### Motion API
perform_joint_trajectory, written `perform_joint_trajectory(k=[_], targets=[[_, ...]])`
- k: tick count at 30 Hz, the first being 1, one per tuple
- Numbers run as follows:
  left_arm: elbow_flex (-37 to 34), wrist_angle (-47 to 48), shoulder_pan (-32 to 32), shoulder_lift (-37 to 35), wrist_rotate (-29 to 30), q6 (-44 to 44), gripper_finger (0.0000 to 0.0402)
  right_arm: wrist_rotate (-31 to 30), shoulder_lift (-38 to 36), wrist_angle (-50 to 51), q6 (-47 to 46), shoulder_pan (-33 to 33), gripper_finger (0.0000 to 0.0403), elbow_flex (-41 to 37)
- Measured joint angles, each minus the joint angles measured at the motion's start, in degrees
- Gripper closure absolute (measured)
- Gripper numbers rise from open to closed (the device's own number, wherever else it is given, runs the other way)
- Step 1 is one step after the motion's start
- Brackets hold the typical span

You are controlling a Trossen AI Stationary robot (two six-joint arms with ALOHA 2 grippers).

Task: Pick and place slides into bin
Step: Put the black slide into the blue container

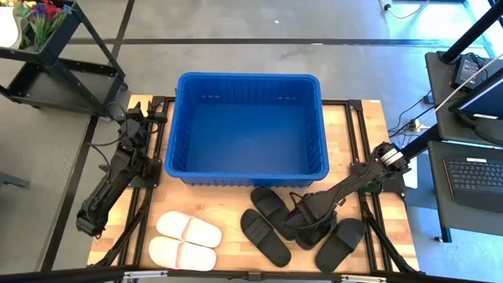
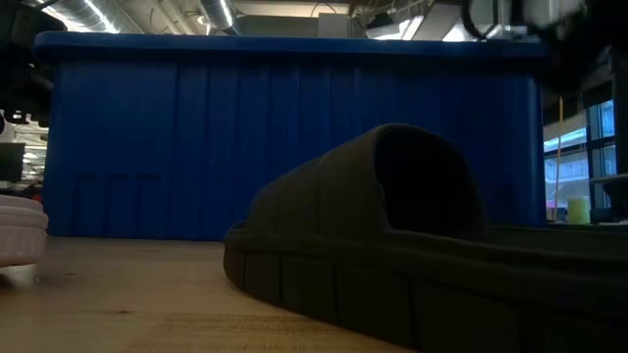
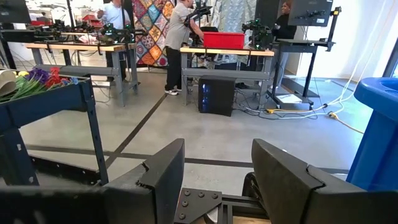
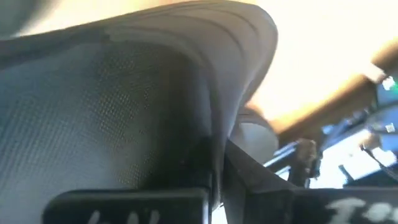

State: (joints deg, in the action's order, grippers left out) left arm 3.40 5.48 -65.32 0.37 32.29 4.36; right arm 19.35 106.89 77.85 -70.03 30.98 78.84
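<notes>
At the left edge of the wooden table [image 1: 236, 228] the left arm waits folded back, its left pincer [image 3: 217, 180] spread with nothing between the two dark fingers, looking out over the grey floor of the room beyond. Just inside it, near the front edge, lie two pale pinkish-white slide sandals [image 1: 185, 240] side by side and touching, toes pointing the same way.

Behind them, filling the middle of the table, stands the large rectangular bright blue plastic bin [image 1: 248, 130] with ribbed sides and a rolled rim — no sandal lies in it.

In front of the bin's right half sit the matte black slide sandals [image 1: 265, 236], four of them in a loose cluster: one angled alone at the front, two close together nearer the bin, and one further right at the front.

The right arm reaches down into this cluster from the table's right side. Its right pincer [image 1: 305, 214] is pressed together on the wide strap of one black sandal [image 4: 155, 93] in the middle of the group — the strap's textured inside fills the right wrist view.
</notes>
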Motion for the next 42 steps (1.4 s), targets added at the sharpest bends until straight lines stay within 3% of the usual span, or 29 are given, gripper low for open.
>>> perform_joint_trajectory(k=[6, 11, 15, 22, 28, 33, 39, 42], targets=[[0.0, 0.0, 0.0, 0.0, 0.0, 0.0, 0.0218, -0.7, 0.0, -1.5, 3.1, -0.2, 0.0390, 12.5], [0.0, 0.0, 0.0, 0.0, 0.0, 0.1, 0.0218, -8.5, -0.1, -3.5, 3.2, -2.1, 0.0390, 25.2], [0.0, 0.0, 0.0, 0.0, 0.0, 0.1, 0.0218, -22.2, -0.1, -3.2, 9.2, -3.8, 0.0390, 35.7], [0.0, 0.0, 0.0, 0.0, 0.0, 0.1, 0.0218, -48.7, -0.1, -3.5, 31.9, -7.0, 0.0390, 52.2], [0.0, 0.0, 0.0, 0.0, 0.0, 0.1, 0.0218, -66.0, -0.2, -1.6, 49.8, -13.5, 0.0390, 56.0], [0.0, 0.0, 0.0, 0.0, 0.0, 0.0, 0.0218, -68.9, 1.3, 4.6, 59.0, -23.0, 0.0390, 55.9], [0.0, 0.1, 0.0, 0.0, 0.0, 0.0, 0.0218, -67.0, 5.9, 12.6, 68.2, -34.0, 0.0390, 55.8], [0.0, 0.1, 0.0, 0.0, 0.0, 0.0, 0.0218, -66.6, 8.1, 11.6, 73.7, -38.0, 0.0390, 54.6]])
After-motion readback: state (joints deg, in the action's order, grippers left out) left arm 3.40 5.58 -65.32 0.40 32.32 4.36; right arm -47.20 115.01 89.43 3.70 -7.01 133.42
